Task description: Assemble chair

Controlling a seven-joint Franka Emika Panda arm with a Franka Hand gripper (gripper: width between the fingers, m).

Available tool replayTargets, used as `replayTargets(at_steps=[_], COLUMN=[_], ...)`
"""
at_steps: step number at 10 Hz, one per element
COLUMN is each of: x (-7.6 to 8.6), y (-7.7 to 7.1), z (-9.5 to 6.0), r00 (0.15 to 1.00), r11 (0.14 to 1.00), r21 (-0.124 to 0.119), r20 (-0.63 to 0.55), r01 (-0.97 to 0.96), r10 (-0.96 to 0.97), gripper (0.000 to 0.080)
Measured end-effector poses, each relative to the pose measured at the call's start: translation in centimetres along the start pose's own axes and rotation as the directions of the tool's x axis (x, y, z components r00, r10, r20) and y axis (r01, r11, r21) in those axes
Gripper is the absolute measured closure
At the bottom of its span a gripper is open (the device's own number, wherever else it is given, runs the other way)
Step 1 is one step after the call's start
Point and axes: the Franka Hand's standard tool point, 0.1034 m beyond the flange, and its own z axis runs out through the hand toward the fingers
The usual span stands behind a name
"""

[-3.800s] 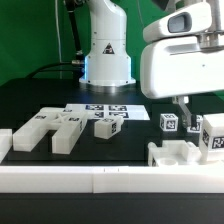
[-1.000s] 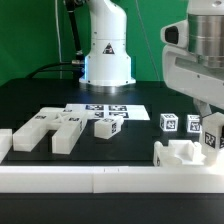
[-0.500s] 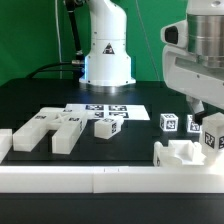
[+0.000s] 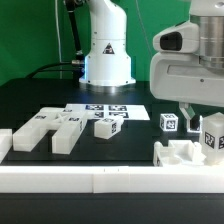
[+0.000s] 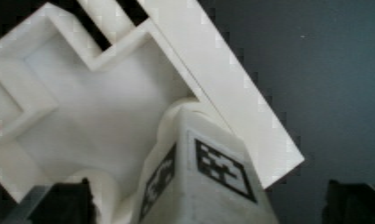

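Exterior view: we see the gripper [image 4: 197, 117] hanging low near the table's [image 4: 30, 100] rail-side edge, toward the corner on the exterior view's right.
Fingers: in the wrist view the two fingertips [image 5: 59, 203] stand wide apart, released, with a gap on either side of the tagged post [image 4: 213, 137] between them. They grasp nothing.
Tagged post: it stands upright, just right of the notched block [image 4: 178, 154]. The wrist view shows its foot against that block's cut-out, but we cannot tell whether it is seated.
Other chair parts: the slotted slab [image 4: 55, 128] lies toward the opposite end of the same edge. The small block [image 4: 107, 126] sits near the table's middle, and the tagged cube [image 4: 169, 122] is just beside the gripper.
Risk, brushing: we judge the fingers to be close to the post. A sideways drift on the way down could catch it and tip it over.
Risk, loose fit: if the post only leans in the cut-out, any nudge to the notched block could drop it, perhaps against the tagged cube.
Risk, crowding: three parts stand close together at this corner, so a low pass could sweep one into the border rail [image 4: 100, 180].
Surface: the table is matte black and flat, with the white border rail along its near edge. The marker board [image 4: 105, 109] lies flat before the robot base [image 4: 107, 55].
Room: a green backdrop [image 4: 30, 30] hangs behind the table.
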Motion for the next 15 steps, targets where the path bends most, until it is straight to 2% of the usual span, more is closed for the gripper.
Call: replayTargets(at_steps=[2,5,11,13,14,15], x=[0.14,0.33,0.64,0.63,0.63,0.63], y=[0.02,0.07,0.44,0.47,0.46,0.47], z=[-0.11,-0.25,-0.29,-0.22,-0.21,-0.21], r00=[0.976,0.903,0.662,0.666,0.666,0.666], r11=[0.976,0.903,0.662,0.666,0.666,0.666], r21=[0.001,0.001,-0.008,-0.008,-0.007,-0.008], r20=[-0.002,-0.005,-0.004,-0.003,-0.003,-0.003], r01=[0.219,0.430,0.750,0.746,0.746,0.746], r10=[-0.219,-0.430,-0.750,-0.746,-0.746,-0.746], gripper=[0.0151,0.0151,0.0151,0.0395,0.0395,0.0511])
